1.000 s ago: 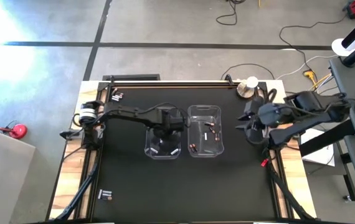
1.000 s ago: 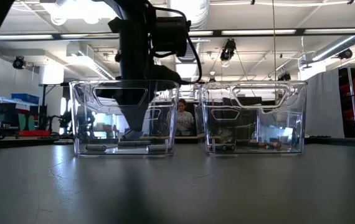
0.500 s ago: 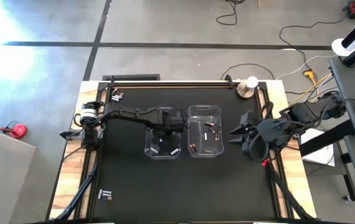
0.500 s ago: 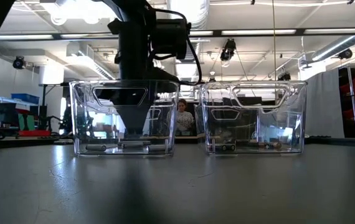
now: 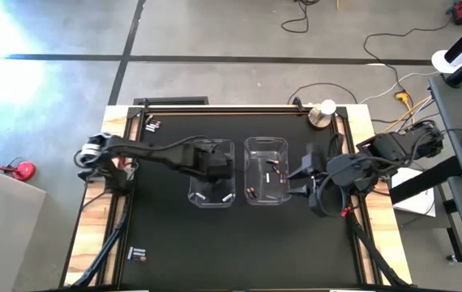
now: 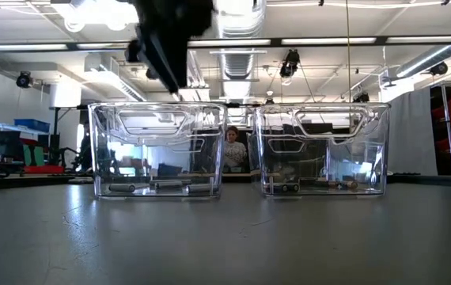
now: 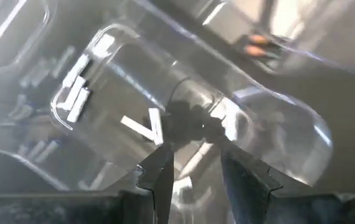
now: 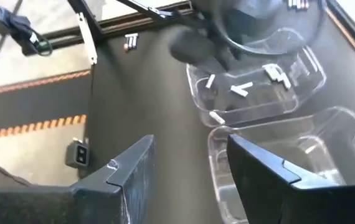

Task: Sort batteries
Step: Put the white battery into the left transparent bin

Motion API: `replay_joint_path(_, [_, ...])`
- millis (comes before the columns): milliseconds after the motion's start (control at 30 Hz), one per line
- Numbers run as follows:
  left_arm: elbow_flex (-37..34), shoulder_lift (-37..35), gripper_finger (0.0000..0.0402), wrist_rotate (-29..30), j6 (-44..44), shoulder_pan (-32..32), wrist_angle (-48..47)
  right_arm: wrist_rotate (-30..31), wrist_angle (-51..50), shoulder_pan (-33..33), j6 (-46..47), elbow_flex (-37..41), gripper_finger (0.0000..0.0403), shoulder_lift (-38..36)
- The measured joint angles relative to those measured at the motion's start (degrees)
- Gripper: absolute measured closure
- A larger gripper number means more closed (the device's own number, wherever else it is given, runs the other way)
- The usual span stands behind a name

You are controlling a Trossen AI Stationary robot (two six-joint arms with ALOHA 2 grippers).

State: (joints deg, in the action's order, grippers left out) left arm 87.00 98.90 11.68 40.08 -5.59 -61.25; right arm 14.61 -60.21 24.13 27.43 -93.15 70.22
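Several thin white batteries [image 7: 78, 87] lie scattered.

White batteries [image 5: 212, 197] lie flat in the left clear bin [image 5: 211, 172]; dark copper-ended batteries [image 5: 270, 173] lie in the bin just right of it. Small clusters lie well apart from it, toward two table corners.

High view overhead; low view table-level; both share bins [image 5: 239, 172].
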Motion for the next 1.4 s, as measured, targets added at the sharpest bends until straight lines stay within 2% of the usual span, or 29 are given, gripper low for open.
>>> replay_joint_path(133, [0.6,-4.4,0.0290,-0.8,-2.8,-7.2,-3.1,0.6,-0.1,-0.3,-3.6,0.0,0.0209,0.0])
replay_joint_path(233, [0.6,-7.3,0.0290,-3.7,-0.3,-13.2,-6.8,0.6,-2.6,-0.4,-3.4,0.0,0.0209,0.0])
replay_joint_path(367, [0.5,-10.8,0.0290,-4.4,16.1,-19.2,-13.1,3.7,-10.1,3.1,1.9,0.1,0.0209,-1.1])
replay_joint_path(533, [0.0,-14.9,0.0290,5.0,34.5,-18.8,-25.3,15.9,-14.5,11.3,9.2,0.6,0.0209,-3.8])
replay_joint_path(633, [-1.5,-16.4,0.0290,6.5,36.0,-13.8,-28.9,21.1,-14.5,14.4,12.3,0.6,0.0209,-4.4])
replay_joint_path(767, [-7.5,-19.3,0.0290,6.5,35.3,-2.6,-27.3,21.6,-14.5,17.5,16.2,0.7,0.0209,-4.1])
replay_joint_path(867, [-13.9,-21.2,0.0288,6.6,31.7,8.6,-26.7,21.5,-14.4,19.6,18.2,0.7,0.0209,-2.8])
replay_joint_path(967, [-20.0,-23.1,0.0282,6.9,28.2,19.7,-21.8,21.4,-14.0,20.3,18.6,0.8,0.0209,-1.1])
replay_joint_path(1067, [-24.6,-23.7,0.0274,3.9,23.8,29.3,-14.4,21.0,-13.5,20.2,18.6,0.8,0.0209,-0.2])
replay_joint_path(1200, [-28.3,-23.5,0.0263,2.8,23.3,37.5,-7.9,20.0,-12.6,20.1,18.7,0.8,0.0209,0.1])
replay_joint_path(1400, [-31.2,-21.9,0.0260,3.4,28.3,46.2,-0.6,20.1,-12.3,20.1,19.8,0.8,0.0209,-0.4])
